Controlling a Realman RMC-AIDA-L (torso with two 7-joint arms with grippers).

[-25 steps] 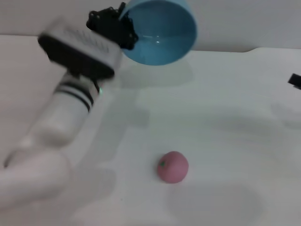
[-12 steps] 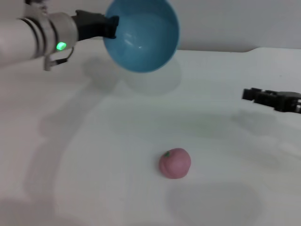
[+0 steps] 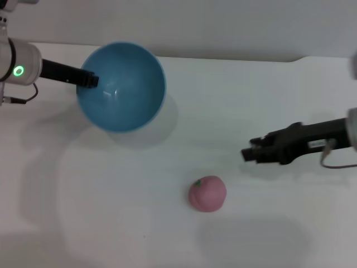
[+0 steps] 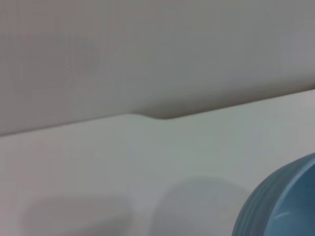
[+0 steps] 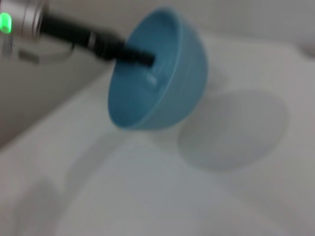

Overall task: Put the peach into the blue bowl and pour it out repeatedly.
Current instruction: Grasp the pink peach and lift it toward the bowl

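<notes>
On a white desk [image 3: 251,84], the left gripper [image 3: 89,80] has its fingers clamped on the rim of the empty, glossy blue bowl [image 3: 122,89], held tilted above the surface. The right gripper [image 3: 248,153] hovers near the peach [image 3: 207,193]; its fingers are partly open. Small, matte and pinkish-red, the peach lies alone on the desk, probably light and prone to roll, best pinched across its middle.

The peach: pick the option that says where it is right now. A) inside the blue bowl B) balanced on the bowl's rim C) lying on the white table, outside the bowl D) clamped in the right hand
C: the peach lies alone on the table, apart from the blue bowl that the left hand holds by its rim, and apart from the right hand.
</notes>
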